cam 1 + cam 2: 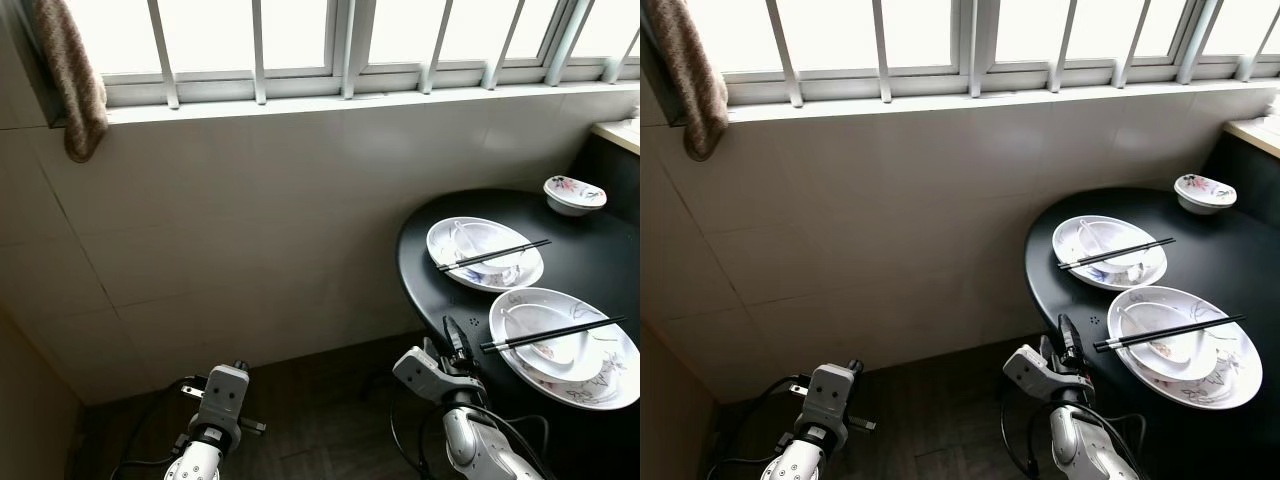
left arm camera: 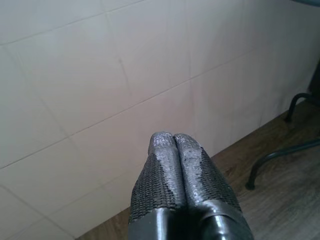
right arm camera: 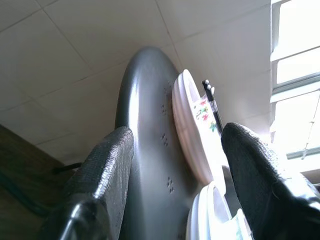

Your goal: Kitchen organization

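1. You had two plates on the black round counter: the near plate by the front edge and the far plate just behind it, close but apparently apart. Each carried a spoon-like white piece and a pair of black chopsticks laid across the rim. A small flowered bowl sat well back, toward the window.

2. The plates looked like glazed ceramic or melamine: stiff, smooth, probably slippery, and likely to chip if knocked. I judged them moderately light, but awkward because they were shallow and wide.

3. The chopsticks lay loose, so tilting a plate would likely have rolled them off. You would have done better to lift them first, pinching both near the middle.

4. For a plate, the rim overhanging nearest you was the place to take hold, one finger under and one over.

5. Your right end effector was open wide, level with the counter's edge, fingers pointing past the near plate's rim but touching nothing.

6. Your left end effector was closed on nothing, pads pressed together, held low near the tiled wall and wood floor, away from the counter.
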Controlling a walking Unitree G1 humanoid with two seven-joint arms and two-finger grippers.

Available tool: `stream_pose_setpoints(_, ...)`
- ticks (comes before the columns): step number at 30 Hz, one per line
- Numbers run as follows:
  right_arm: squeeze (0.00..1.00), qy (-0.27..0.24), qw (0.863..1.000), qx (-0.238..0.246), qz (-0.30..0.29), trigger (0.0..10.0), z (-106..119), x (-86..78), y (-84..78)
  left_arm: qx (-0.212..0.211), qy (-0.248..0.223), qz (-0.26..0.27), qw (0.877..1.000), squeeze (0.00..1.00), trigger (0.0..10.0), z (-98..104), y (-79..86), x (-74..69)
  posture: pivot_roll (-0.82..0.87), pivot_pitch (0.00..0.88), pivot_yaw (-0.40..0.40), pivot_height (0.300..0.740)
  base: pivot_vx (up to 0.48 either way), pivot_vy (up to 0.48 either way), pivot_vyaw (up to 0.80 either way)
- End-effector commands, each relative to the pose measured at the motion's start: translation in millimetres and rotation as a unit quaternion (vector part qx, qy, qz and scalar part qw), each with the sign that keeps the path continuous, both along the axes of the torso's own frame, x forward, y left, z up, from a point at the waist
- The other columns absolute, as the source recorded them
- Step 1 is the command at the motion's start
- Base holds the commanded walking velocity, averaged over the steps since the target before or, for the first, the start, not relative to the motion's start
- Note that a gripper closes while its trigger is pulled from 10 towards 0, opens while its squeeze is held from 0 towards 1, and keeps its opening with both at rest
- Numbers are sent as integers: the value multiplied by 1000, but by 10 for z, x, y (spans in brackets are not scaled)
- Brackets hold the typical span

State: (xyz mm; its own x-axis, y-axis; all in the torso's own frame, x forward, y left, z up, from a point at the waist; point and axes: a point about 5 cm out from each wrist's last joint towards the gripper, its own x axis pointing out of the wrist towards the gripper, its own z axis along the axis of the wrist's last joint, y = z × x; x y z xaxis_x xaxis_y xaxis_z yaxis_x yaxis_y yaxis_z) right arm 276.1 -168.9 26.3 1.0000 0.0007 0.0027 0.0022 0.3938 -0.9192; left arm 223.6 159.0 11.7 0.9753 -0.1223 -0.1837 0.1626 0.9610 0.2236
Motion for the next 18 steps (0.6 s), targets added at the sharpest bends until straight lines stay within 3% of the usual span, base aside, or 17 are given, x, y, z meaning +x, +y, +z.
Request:
stream_pose_setpoints(1,0,-22,1000,-14,14,10000,57,18,36,-5,4,-2,1000,0,10000,-16,-8,-3,-49,0,-22,740,0,0,0)
stream_pose_setpoints(5,0,-31,999,-32,14,10000,66,19,41,-6,4,-1,1000,0,10000,-18,-9,-1,-49,0,-23,740,0,0,0)
stream_pose_setpoints(9,0,-45,997,-56,-27,10000,84,39,-77,-10,5,-1,1000,0,10000,-23,-15,4,-51,0,-24,740,0,0,0)
stream_pose_setpoints(13,0,-32,998,-37,-26,10000,71,46,-91,-12,6,-1,1000,0,10000,-24,-19,10,-53,0,-25,740,0,0,0)
stream_pose_setpoints(18,0,-29,1000,0,10,10000,88,36,25,-15,6,-1,1000,0,10000,-24,-22,20,-55,0,-23,740,0,0,-774)
